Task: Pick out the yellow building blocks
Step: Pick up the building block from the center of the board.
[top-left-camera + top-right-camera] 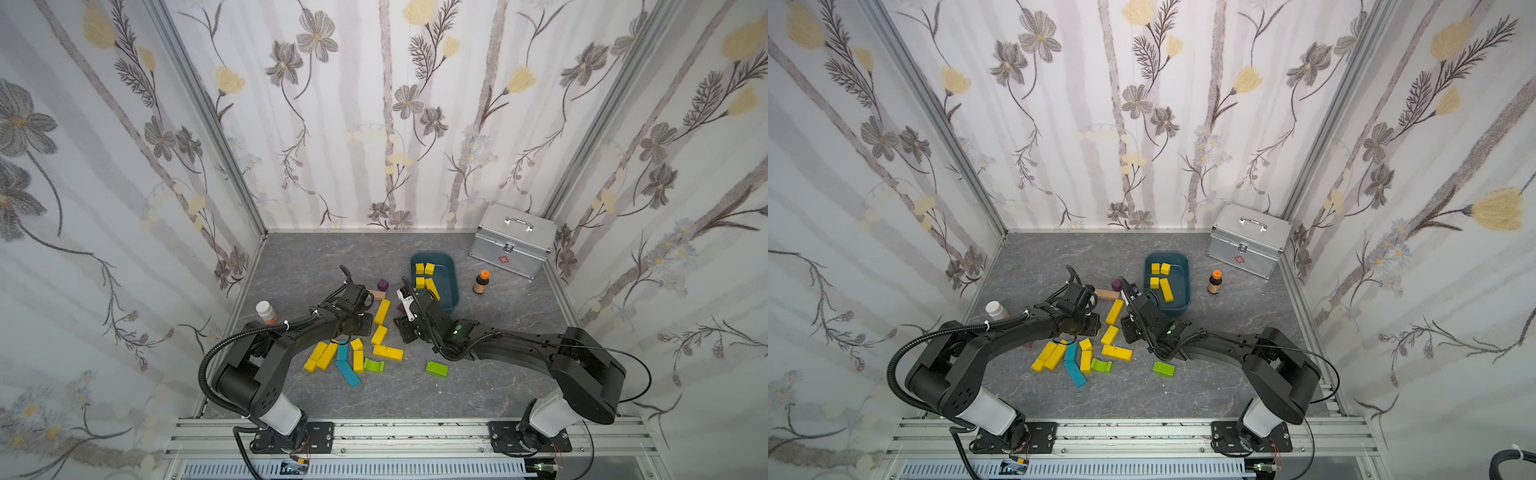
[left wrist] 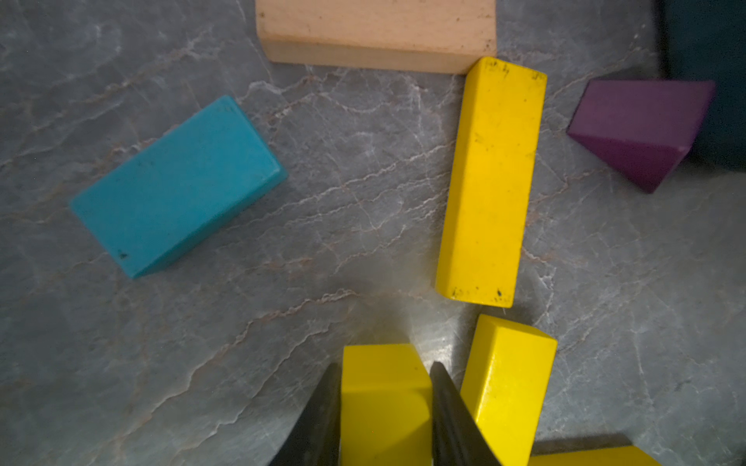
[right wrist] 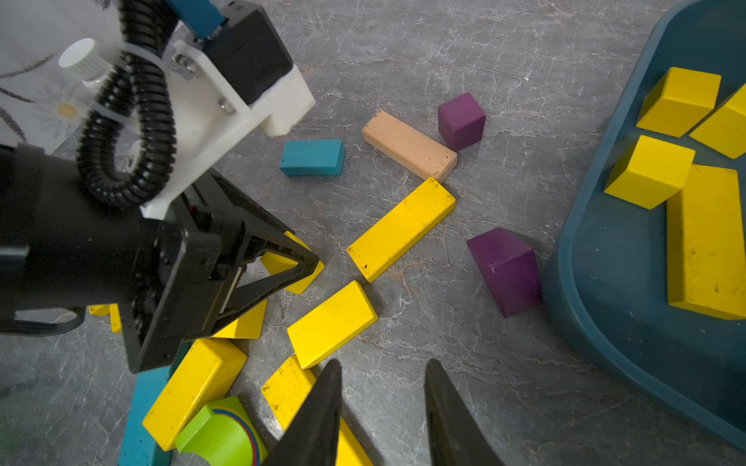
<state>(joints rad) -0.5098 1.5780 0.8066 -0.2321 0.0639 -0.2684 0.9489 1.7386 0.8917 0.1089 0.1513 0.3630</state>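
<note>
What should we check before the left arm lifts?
1. Left gripper shut on small yellow block: ok.
2. Neighbouring yellow block clear of the finger: cannot tell.
3. Right gripper open, empty: ok.
4. Blue tray has free floor: ok.
5. Route to the tray clear: probably not ok, the right arm stands between.
</note>
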